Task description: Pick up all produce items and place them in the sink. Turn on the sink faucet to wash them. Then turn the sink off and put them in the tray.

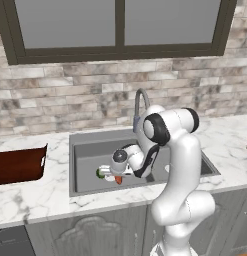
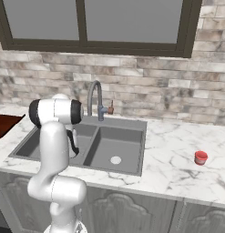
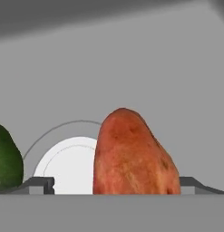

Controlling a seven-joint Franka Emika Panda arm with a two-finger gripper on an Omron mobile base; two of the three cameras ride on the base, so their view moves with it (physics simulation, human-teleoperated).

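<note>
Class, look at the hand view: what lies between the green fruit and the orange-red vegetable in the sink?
The pale round drain shows on the sink floor between the green fruit and the orange-red vegetable.

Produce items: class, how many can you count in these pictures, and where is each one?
2. The orange-red vegetable lies in the sink between the open jaws, in front of the drain; the green fruit sits beside it.

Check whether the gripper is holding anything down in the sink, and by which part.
Nothing is held. The gripper is open in the sink's left basin, one fingertip on either side of the orange-red vegetable, not closed on it. The green fruit lies beside it.
</note>
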